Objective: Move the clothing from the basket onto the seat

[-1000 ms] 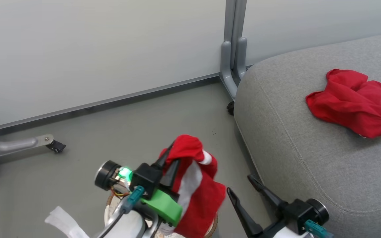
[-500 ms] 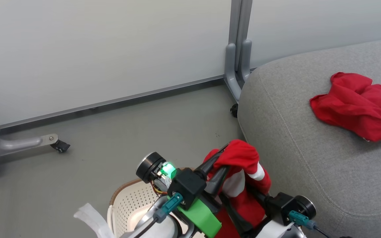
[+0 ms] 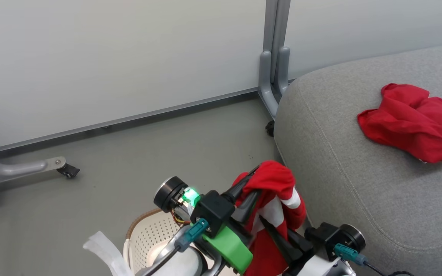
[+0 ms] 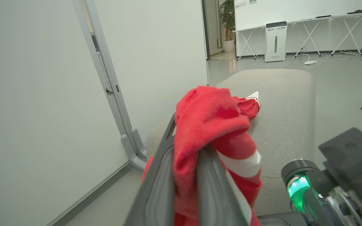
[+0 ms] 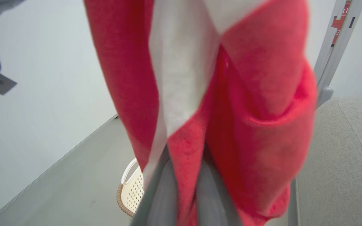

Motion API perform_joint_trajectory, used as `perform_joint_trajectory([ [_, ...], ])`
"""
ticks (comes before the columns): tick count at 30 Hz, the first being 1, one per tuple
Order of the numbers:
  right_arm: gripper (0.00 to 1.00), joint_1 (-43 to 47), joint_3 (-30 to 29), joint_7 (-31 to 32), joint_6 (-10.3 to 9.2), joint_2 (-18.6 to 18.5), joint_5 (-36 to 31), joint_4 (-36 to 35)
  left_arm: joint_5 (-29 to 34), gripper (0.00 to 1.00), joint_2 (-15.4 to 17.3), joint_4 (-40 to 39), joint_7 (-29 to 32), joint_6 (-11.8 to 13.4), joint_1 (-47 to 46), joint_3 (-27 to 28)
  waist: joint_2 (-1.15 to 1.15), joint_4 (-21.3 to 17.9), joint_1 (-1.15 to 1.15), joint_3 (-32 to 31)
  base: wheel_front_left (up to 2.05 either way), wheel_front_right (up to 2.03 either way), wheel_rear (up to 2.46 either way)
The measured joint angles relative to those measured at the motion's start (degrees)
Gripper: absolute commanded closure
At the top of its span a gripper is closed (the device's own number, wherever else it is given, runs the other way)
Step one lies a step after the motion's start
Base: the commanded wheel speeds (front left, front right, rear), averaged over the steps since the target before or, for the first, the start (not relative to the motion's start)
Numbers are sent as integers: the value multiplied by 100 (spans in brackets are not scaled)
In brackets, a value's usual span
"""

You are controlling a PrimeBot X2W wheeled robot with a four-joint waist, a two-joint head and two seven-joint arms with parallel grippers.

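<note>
A red clothing piece [image 3: 278,191] with white stripes hangs between both grippers, beside the front left corner of the grey seat [image 3: 359,180]. My left gripper [image 3: 258,180] is shut on its top fold, and the left wrist view shows the fabric [image 4: 209,125] bunched over the fingers [image 4: 159,185]. Lower down, my right gripper [image 3: 272,227] is shut on the hanging part [image 5: 231,103]. A second red clothing piece [image 3: 409,122] lies crumpled on the seat. The cream basket [image 3: 148,234] stands on the floor under my left arm, its inside mostly hidden.
A grey partition wall with a metal post [image 3: 274,57] stands behind the seat's corner. A castor foot [image 3: 65,170] juts out at the left. Grey floor [image 3: 167,153] lies between wall and basket. Far-off folding tables [image 4: 309,31] show in the left wrist view.
My left gripper carried the red clothing to the right, toward the seat's corner. The right gripper, open a second ago, moved in and shut on the hanging lower part.
</note>
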Motion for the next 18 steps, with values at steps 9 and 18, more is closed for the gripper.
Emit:
perform_joint_trajectory([
  [9,100,55,-19,0,0,-31,37,-20,-223,0,30,153,33,-10,70,79,0,15,0,55,0,0,0],
  [18,100,55,-46,0,0,-60,76,-57,-369,0,73,200,100,-60,81,73,0,28,0,113,0,0,0],
])
